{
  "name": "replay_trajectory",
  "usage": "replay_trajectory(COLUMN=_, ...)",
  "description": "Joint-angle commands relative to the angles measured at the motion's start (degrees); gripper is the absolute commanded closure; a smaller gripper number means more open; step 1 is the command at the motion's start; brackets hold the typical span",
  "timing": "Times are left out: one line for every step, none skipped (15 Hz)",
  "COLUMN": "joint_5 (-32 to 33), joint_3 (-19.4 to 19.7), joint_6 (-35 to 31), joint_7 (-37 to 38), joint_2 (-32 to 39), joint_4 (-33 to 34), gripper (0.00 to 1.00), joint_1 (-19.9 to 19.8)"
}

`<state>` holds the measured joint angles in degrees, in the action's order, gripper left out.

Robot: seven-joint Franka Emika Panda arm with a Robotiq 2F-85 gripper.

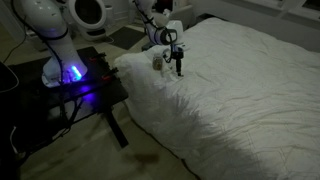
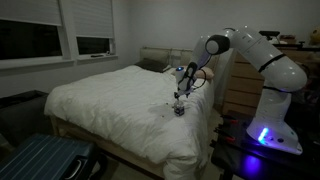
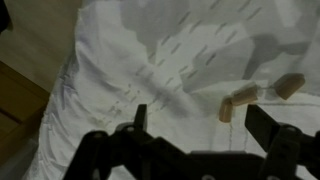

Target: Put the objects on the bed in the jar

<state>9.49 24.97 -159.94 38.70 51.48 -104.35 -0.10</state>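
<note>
The end effector point(image 3: 200, 128) hangs spread and empty over the bed point(image 3: 150, 50). The objects point(image 3: 238, 103) lie just ahead of the end effector, off-centre toward one finger, the nearer one's long axis slanted.

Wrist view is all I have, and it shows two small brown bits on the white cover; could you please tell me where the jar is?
Observer: The jar stands upright on the bed, just beside the open gripper, as an exterior view shows. I cannot tell whether they touch.
Operator: Thank you. Is the gripper over the middle of the bed or near an edge?
Observer: Near an edge. It hangs over the side of the bed next to the robot's base, which glows blue.
</note>
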Motion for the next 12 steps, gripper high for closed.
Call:
replay_trajectory(joint_5=-3.1, joint_3=1.77, joint_6=-3.48, joint_7=0.4, joint_2=4.48, joint_4=4.19, gripper=0.0, joint_1=1.76)
replay_trajectory(joint_5=-4.02, joint_3=1.85, joint_6=-3.95, joint_7=0.22, joint_2=5.42, joint_4=5.08, gripper=0.0, joint_1=1.93)
replay_trajectory(joint_5=-4.94, joint_3=1.62, joint_6=-3.98, joint_7=-0.14, joint_2=6.09, joint_4=5.96, gripper=0.0, joint_1=1.86)
replay_trajectory(joint_5=-5.89, joint_3=0.89, joint_6=-3.7, joint_7=-0.76, joint_2=6.63, joint_4=6.84, gripper=0.0, joint_1=1.37)
replay_trajectory(joint_5=-6.83, joint_3=0.45, joint_6=-3.08, joint_7=-1.05, joint_2=6.94, joint_4=7.58, gripper=0.0, joint_1=1.12)
replay_trajectory(joint_5=-7.92, joint_3=-1.14, joint_6=-1.64, joint_7=-2.29, joint_2=6.53, joint_4=8.13, gripper=0.0, joint_1=-0.07)
replay_trajectory(joint_5=-8.91, joint_3=-2.17, joint_6=-0.88, joint_7=-3.09, joint_2=6.42, joint_4=8.71, gripper=0.0, joint_1=-0.87)
replay_trajectory(joint_5=-9.76, joint_3=-3.08, joint_6=-0.71, joint_7=-3.97, joint_2=6.17, joint_4=8.9, gripper=0.0, joint_1=-1.53)
replay_trajectory(joint_5=-10.54, joint_3=-3.4, joint_6=-0.52, joint_7=-4.41, joint_2=6.07, joint_4=9.07, gripper=0.0, joint_1=-1.7)
replay_trajectory(joint_5=-11.34, joint_3=-3.99, joint_6=-0.19, joint_7=-4.78, joint_2=5.98, joint_4=9.37, gripper=0.0, joint_1=-2.19)
replay_trajectory(joint_5=-12.06, joint_3=-4.71, joint_6=0.5, joint_7=-5.6, joint_2=5.91, joint_4=9.8, gripper=0.0, joint_1=-2.87)
replay_trajectory(joint_5=-12.91, joint_3=-5.47, joint_6=1.47, joint_7=-6.14, joint_2=5.85, joint_4=10.36, gripper=0.0, joint_1=-3.67)
